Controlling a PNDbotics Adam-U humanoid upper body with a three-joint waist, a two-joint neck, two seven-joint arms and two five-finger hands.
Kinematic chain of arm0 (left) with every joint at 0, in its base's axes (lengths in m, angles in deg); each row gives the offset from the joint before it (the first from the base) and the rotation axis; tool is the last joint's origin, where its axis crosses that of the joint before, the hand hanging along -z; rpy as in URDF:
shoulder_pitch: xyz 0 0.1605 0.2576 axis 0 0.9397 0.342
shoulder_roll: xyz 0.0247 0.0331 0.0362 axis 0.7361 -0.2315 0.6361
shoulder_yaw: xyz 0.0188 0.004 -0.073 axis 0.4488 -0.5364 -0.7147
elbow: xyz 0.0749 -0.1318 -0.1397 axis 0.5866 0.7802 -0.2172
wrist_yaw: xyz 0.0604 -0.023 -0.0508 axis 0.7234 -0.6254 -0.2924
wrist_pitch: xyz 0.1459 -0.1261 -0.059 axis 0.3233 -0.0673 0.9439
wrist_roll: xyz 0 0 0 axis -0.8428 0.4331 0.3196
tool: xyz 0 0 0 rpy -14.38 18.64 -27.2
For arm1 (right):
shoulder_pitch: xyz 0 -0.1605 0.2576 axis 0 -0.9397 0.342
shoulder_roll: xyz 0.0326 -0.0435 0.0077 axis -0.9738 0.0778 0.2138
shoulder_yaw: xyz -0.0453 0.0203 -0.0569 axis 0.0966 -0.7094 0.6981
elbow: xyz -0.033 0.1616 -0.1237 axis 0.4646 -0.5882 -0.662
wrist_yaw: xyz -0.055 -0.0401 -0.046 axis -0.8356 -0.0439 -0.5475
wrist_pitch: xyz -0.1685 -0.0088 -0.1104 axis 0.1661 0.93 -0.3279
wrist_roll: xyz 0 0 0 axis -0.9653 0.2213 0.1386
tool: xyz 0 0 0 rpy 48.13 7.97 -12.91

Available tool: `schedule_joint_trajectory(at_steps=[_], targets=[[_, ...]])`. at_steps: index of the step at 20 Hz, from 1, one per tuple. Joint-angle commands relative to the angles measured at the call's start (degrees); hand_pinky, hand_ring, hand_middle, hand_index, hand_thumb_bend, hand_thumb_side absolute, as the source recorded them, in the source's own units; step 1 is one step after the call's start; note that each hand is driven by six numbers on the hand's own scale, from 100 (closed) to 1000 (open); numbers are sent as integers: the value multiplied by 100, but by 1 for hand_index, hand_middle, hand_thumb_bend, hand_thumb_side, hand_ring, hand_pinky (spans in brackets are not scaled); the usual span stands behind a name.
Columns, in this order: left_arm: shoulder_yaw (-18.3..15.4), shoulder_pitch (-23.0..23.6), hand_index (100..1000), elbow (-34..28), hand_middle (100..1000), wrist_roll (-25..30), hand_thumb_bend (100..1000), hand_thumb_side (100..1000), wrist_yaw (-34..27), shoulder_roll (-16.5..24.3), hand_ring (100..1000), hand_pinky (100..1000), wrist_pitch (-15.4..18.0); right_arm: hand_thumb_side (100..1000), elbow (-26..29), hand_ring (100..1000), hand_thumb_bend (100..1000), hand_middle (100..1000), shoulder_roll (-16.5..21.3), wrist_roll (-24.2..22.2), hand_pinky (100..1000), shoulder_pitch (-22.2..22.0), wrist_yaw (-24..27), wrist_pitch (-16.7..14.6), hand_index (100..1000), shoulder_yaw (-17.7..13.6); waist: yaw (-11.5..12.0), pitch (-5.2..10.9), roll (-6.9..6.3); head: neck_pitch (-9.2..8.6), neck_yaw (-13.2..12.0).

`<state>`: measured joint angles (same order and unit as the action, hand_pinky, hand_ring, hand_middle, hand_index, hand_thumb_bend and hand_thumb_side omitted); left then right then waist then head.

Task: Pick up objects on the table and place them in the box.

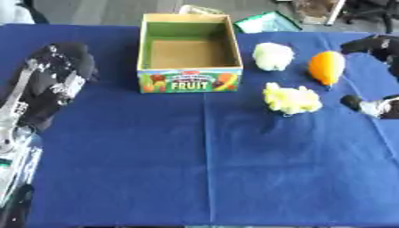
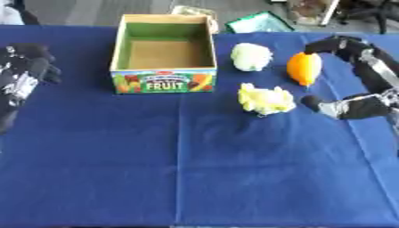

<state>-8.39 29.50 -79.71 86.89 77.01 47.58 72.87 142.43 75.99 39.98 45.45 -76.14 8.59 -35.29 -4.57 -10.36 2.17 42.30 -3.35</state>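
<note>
The open-topped cardboard box (image 1: 189, 81) with "FRUIT" on its front stands at the table's back centre, and nothing shows inside it. To its right lie a white round object (image 1: 274, 56), an orange fruit (image 2: 304, 67) and a yellow-green leafy piece (image 2: 265, 99). My right hand (image 2: 366, 104) is at the right edge, open. Its fingers (image 2: 336, 44) arch just behind the orange fruit, its thumb tip (image 2: 312, 103) is just right of the leafy piece, and it holds nothing. My left hand (image 1: 56, 73) rests at the far left with relaxed fingers, well away from the objects.
A blue cloth (image 1: 202, 169) covers the table, with wide bare room in front and in the middle. Beyond the far edge, on the floor, lie a green bag (image 1: 269, 21) and other clutter.
</note>
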Motion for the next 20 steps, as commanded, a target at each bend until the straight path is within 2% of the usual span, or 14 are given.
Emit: schedule_joint_trajectory(at_steps=[1, 5, 11, 15, 20], targets=[[8, -31, 718, -71, 593, 30, 398, 364, -20, 90, 597, 574, 7, 246, -437, 854, 492, 732, 63, -361, 880, 292, -226, -276, 839, 110, 2, 93, -19, 2, 32], [14, -33, 718, -72, 593, 41, 398, 365, -21, 84, 597, 574, 6, 261, -1045, 853, 497, 739, -124, -677, 879, 607, -496, -569, 844, 229, 0, 86, -27, -2, 57], [17, -38, 718, -82, 593, 52, 397, 365, -26, 71, 597, 574, 8, 284, -1850, 854, 506, 744, -498, -900, 880, 943, -985, -864, 849, 265, 5, 73, -54, -26, 104], [30, -42, 718, -79, 593, 65, 397, 367, -33, 62, 598, 574, 3, 298, -2234, 862, 504, 767, -751, -946, 881, 1115, -1503, -1083, 867, 284, 5, 73, -56, -41, 144], [32, -47, 718, -82, 593, 72, 395, 366, -39, 55, 598, 574, 6, 312, -2647, 868, 504, 787, -1020, -760, 884, 1310, -2337, -1378, 882, 270, 15, 68, -77, -56, 169]])
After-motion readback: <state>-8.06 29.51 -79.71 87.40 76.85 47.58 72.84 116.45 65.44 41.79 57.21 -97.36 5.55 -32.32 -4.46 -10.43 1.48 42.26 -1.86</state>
